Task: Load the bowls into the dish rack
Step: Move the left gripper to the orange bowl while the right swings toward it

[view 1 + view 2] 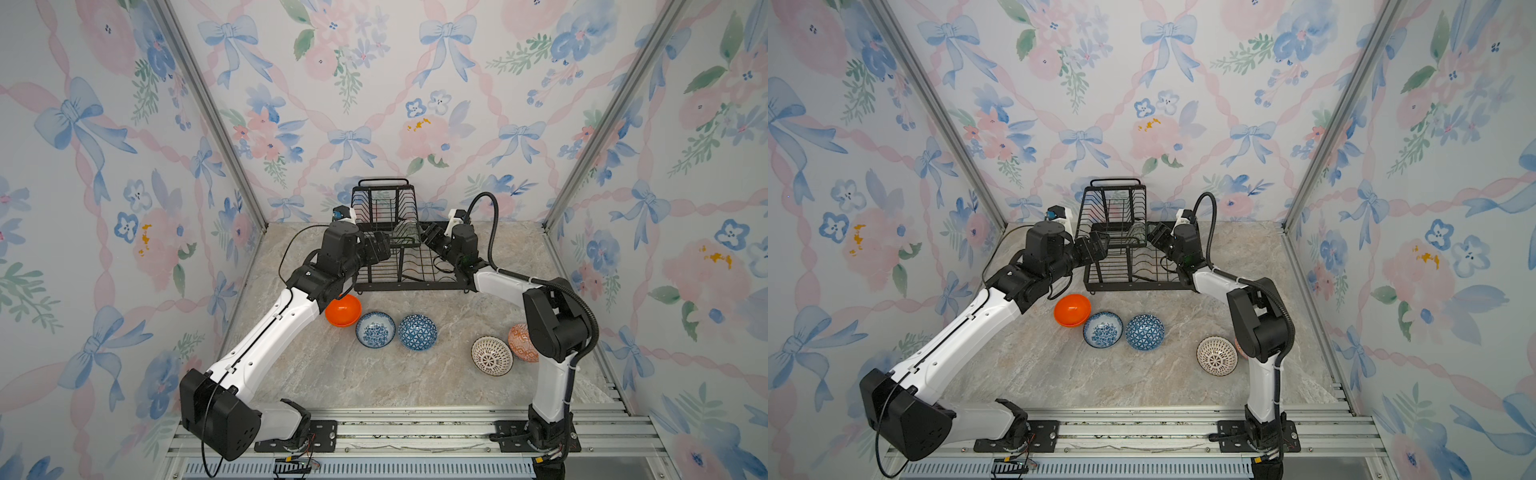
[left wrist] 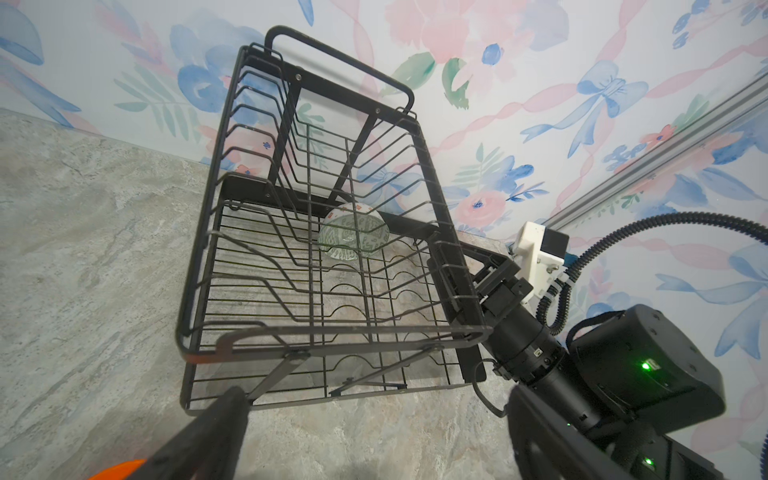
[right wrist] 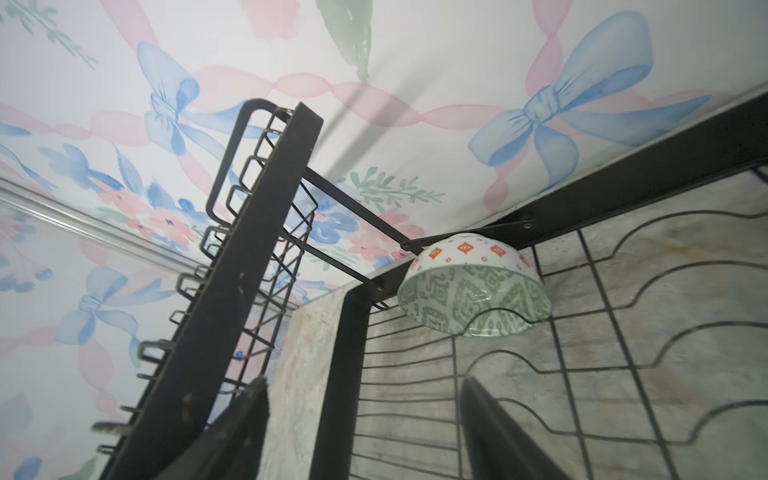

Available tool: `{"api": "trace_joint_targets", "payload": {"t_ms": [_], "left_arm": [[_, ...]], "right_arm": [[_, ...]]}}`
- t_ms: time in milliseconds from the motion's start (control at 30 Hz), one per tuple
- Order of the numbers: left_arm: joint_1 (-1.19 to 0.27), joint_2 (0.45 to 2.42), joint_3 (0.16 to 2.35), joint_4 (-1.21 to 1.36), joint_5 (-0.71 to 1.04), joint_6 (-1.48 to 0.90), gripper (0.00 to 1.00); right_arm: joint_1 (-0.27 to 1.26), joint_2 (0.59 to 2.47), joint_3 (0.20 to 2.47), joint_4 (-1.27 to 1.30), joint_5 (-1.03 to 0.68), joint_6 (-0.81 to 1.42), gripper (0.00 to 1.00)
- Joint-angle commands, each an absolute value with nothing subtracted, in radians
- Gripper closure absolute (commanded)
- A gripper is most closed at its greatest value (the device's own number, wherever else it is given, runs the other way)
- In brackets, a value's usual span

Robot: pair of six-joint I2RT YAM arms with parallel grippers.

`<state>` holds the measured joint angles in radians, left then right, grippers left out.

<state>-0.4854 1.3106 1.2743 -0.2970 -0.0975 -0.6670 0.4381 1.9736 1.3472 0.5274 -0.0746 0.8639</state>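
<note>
The black wire dish rack (image 1: 415,266) (image 1: 1121,266) stands at the back of the table. A pale green geometric bowl (image 3: 473,299) (image 2: 353,235) lies tilted on the lower tray's wires at its far end, below the upper basket. My right gripper (image 3: 365,386) (image 1: 430,235) is open at the rack's right side, short of that bowl and holding nothing. My left gripper (image 2: 378,399) (image 1: 382,248) hangs open and empty at the rack's left side. On the table lie the orange (image 1: 343,311), blue-floral (image 1: 375,329), blue triangle (image 1: 417,332), white lattice (image 1: 491,356) and orange-red patterned (image 1: 519,343) bowls.
The rack's raised upper basket with its handle (image 1: 383,195) sits against the back wall. The left forearm (image 1: 266,336) passes over part of the orange bowl. The right arm's elbow (image 1: 552,320) covers part of the orange-red bowl. Patterned walls close in three sides.
</note>
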Motion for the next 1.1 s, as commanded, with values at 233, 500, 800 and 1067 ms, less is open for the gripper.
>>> {"api": "trace_joint_targets", "payload": {"t_ms": [233,500,800,1067], "left_arm": [[-0.44,1.2,1.151,-0.409,0.0,-0.799,0.02],[-0.437,1.132,1.086,-0.428,0.007,-0.844,0.02],[-0.434,1.04,0.99,-0.489,-0.018,-1.004,0.02],[-0.412,1.012,0.855,-0.521,0.004,-1.061,0.02]], "right_arm": [[0.437,1.716,1.261,0.103,0.044,0.75,0.03],[0.433,1.525,1.247,-0.258,0.21,0.633,0.03],[0.385,1.367,1.278,-0.512,0.408,0.578,0.03],[0.312,1.22,1.146,-0.414,0.134,0.617,0.03]]}}
